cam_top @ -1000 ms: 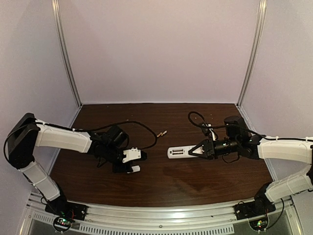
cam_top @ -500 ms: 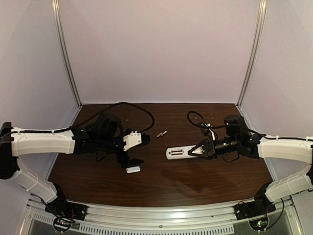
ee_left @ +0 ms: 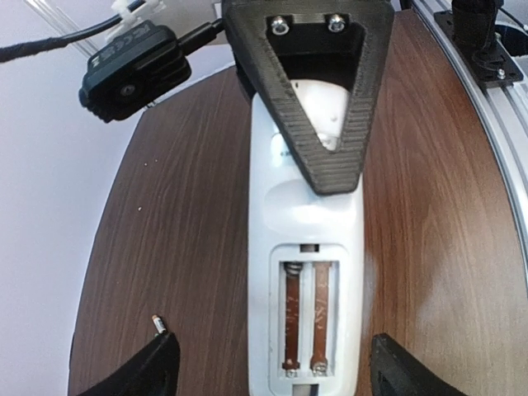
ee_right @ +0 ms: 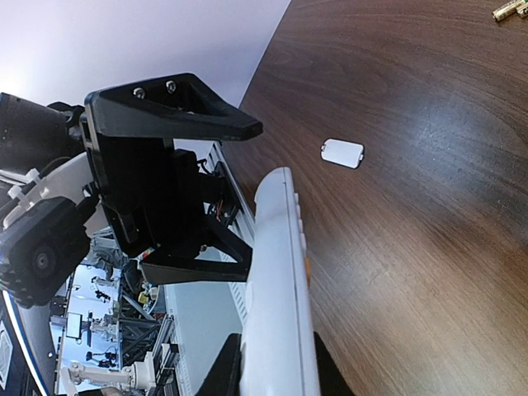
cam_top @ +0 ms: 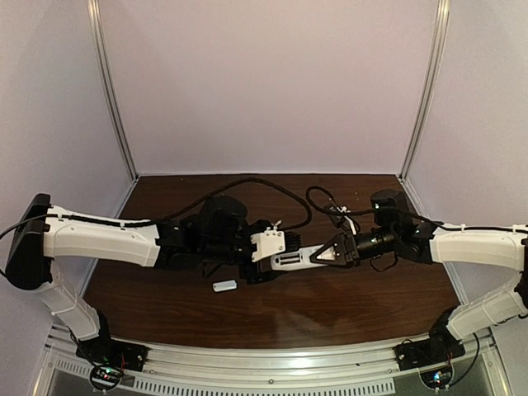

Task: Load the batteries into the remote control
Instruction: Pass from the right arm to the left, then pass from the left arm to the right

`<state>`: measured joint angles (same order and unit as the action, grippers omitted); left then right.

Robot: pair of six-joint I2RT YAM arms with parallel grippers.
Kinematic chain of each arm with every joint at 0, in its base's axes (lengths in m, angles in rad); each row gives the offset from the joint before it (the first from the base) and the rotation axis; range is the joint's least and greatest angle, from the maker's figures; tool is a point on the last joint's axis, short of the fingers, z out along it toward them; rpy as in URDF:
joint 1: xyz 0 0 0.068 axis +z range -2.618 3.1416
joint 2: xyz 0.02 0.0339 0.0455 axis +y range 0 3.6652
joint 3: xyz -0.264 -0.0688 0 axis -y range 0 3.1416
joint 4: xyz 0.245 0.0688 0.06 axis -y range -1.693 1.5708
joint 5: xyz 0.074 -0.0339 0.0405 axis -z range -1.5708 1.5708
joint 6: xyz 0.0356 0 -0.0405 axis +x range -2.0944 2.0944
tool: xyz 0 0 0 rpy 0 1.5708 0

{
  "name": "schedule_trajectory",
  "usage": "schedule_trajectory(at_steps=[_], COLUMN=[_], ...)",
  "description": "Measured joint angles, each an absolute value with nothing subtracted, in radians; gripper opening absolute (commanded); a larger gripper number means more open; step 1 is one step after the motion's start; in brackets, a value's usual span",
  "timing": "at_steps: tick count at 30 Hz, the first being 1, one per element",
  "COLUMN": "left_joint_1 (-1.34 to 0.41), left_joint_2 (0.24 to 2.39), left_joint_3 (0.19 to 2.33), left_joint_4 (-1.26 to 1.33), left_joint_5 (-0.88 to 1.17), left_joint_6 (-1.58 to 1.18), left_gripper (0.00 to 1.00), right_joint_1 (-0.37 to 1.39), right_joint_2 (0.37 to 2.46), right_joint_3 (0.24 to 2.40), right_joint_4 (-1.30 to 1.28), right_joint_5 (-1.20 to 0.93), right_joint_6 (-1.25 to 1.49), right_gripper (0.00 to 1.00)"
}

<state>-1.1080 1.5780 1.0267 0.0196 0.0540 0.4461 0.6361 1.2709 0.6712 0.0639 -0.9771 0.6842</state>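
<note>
The white remote control [cam_top: 295, 259] is held above the table, back side up, by my right gripper [cam_top: 332, 252], which is shut on its right half. In the left wrist view the remote control [ee_left: 304, 247] shows its open battery recess [ee_left: 307, 318], with both slots empty. My left gripper [ee_left: 276, 373] is open, its fingertips [ee_left: 155, 369] standing apart on either side of the remote's free end. The batteries [ee_right: 506, 10] lie on the table beyond; one tip [ee_left: 159, 323] shows beside my left finger. In the right wrist view my right gripper [ee_right: 276, 375] clamps the remote [ee_right: 280, 280].
The small flat white cover piece [cam_top: 223, 286] lies on the dark wooden table [cam_top: 346, 305] in front of my left gripper and shows in the right wrist view [ee_right: 341, 153]. Black cables loop behind both wrists. Metal frame posts stand at the back corners.
My left arm has swung right, away from the cover piece, and brought its open fingers around the remote's free end. My right arm has shifted the remote slightly left.
</note>
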Motion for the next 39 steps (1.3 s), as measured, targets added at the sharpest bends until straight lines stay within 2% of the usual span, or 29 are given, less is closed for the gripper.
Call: schedule_trajectory(at_steps=[2, 9, 15, 16, 19, 21, 23, 27, 31, 36, 39], left_joint_1=[-1.113, -1.124, -1.128, -1.128, -1.127, -1.129, -1.13, -1.13, -1.13, -1.13, -1.13], left_joint_2=[1.59, 1.624, 1.649, 1.649, 1.649, 1.649, 1.65, 1.65, 1.65, 1.656, 1.671], left_joint_3=[1.042, 1.076, 1.087, 1.089, 1.09, 1.09, 1.089, 1.09, 1.09, 1.101, 1.124], left_joint_4=[0.01, -0.023, -0.061, -0.065, -0.063, -0.062, -0.054, -0.007, 0.048, 0.083, 0.094], left_joint_5=[0.053, 0.053, 0.056, 0.055, 0.048, 0.044, 0.038, -0.001, -0.051, -0.112, -0.134], left_joint_6=[0.448, 0.454, 0.456, 0.453, 0.434, 0.416, 0.394, 0.313, 0.209, 0.084, 0.016], left_gripper=[0.73, 0.69, 0.45, 0.42, 0.35, 0.31, 0.28, 0.25, 0.24, 0.24, 0.24], right_joint_1=[0.642, 0.654, 0.657, 0.657, 0.656, 0.656, 0.649, 0.616, 0.587, 0.586, 0.586], right_joint_2=[1.277, 1.289, 1.291, 1.291, 1.291, 1.291, 1.291, 1.287, 1.266, 1.159, 1.127], right_joint_3=[0.673, 0.694, 0.701, 0.701, 0.701, 0.701, 0.702, 0.705, 0.717, 0.721, 0.733], right_joint_4=[0.063, 0.059, 0.056, 0.056, 0.059, 0.063, 0.077, 0.132, 0.157, 0.145, 0.157], right_joint_5=[-0.985, -0.999, -1.01, -1.011, -1.008, -1.009, -1.011, -0.994, -0.912, -0.757, -0.72], right_joint_6=[0.684, 0.684, 0.684, 0.684, 0.685, 0.693, 0.709, 0.743, 0.771, 0.765, 0.754], right_gripper=[0.0, 0.0, 0.0, 0.04, 0.26, 0.45, 0.57, 0.75, 0.98, 1.0, 0.92])
